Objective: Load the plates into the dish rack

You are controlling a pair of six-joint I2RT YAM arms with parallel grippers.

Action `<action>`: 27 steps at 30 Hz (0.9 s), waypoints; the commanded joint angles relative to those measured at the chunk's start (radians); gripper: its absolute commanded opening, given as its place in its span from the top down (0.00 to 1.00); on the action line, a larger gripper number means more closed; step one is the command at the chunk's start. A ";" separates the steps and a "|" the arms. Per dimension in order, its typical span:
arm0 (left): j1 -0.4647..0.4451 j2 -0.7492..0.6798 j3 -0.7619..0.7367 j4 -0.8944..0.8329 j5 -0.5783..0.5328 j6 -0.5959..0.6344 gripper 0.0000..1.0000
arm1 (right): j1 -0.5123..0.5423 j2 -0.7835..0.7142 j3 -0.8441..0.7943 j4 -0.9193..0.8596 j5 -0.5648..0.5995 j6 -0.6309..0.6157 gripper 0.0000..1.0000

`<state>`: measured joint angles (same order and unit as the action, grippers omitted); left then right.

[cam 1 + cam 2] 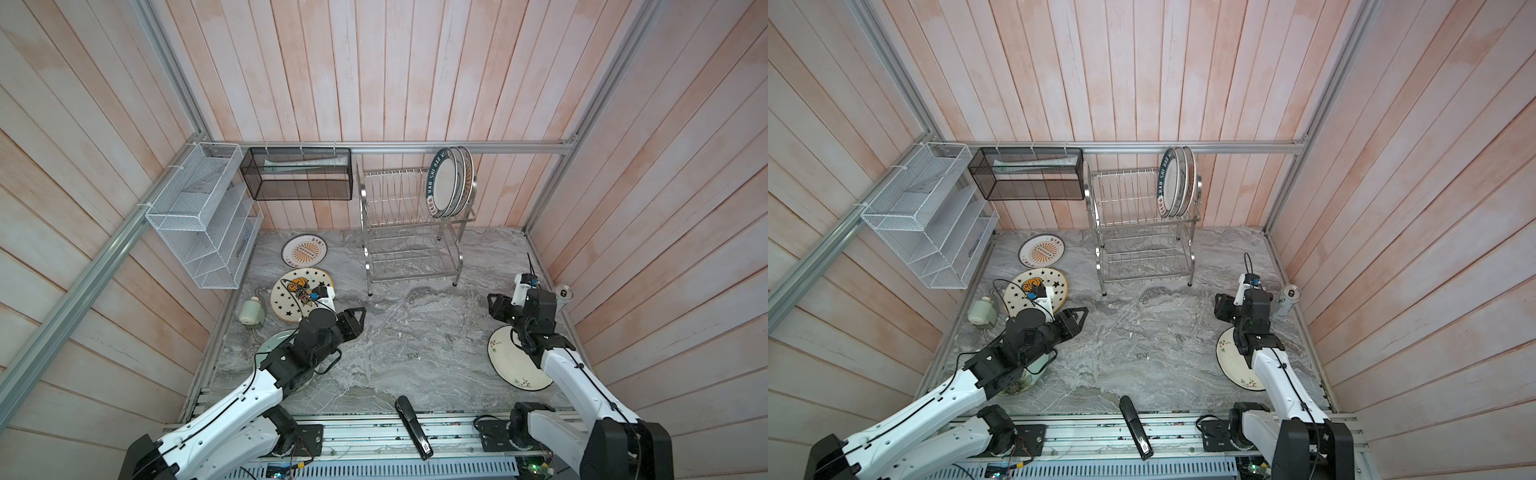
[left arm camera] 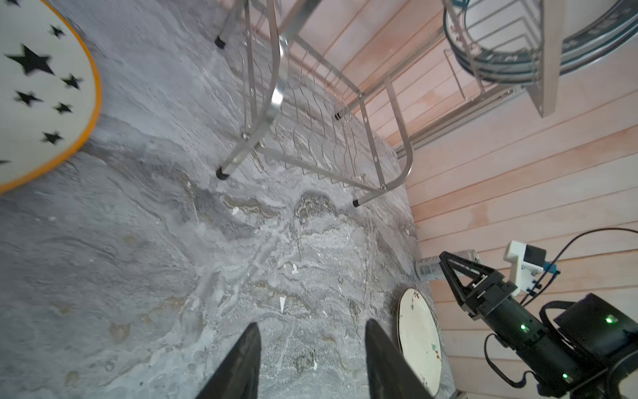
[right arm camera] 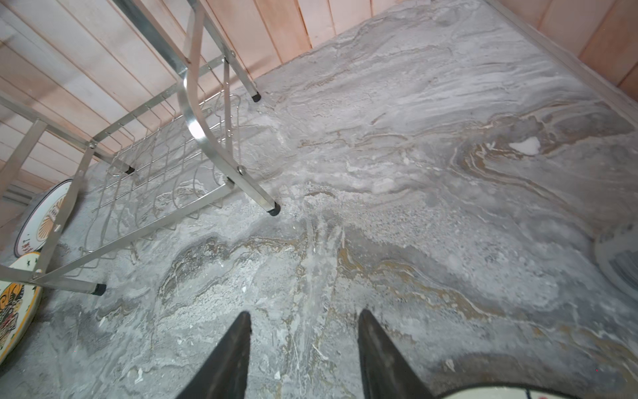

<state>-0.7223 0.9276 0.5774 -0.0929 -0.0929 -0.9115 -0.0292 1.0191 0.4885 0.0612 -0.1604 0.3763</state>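
Dish rack (image 1: 364, 216) at the back holds three plates (image 1: 444, 185) upright; four lie on the table (image 1: 415, 332). Left gripper (image 2: 313, 323) and right gripper (image 3: 305, 312) hang empty, jaws half parted. Next, you'd likely grip the flowered plate (image 1: 509, 365) by its rim, under your right arm.

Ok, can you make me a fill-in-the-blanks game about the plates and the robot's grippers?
The rack holds ___ plates, all on its top tier.
Its bottom tier is ___.
The left gripper and right gripper are both ___.
Missing words: three, empty, open.
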 commanded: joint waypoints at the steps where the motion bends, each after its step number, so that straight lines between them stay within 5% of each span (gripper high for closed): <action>1: -0.068 0.128 -0.004 0.164 0.070 -0.049 0.50 | -0.023 -0.037 -0.016 -0.045 0.008 0.051 0.48; 6: -0.170 0.404 0.107 0.302 0.161 -0.093 0.52 | -0.036 -0.040 -0.011 -0.041 -0.037 0.092 0.47; 12: -0.258 0.679 0.353 0.245 0.239 -0.084 0.53 | -0.067 -0.018 0.002 -0.087 -0.046 0.099 0.47; 27: -0.365 1.180 0.750 0.374 0.489 -0.142 0.54 | -0.210 -0.155 0.001 -0.160 -0.115 0.094 0.47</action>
<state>-1.0592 2.0586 1.2552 0.2516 0.3286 -1.0393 -0.2207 0.8783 0.4759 -0.0647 -0.2466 0.4751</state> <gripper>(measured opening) 0.465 0.533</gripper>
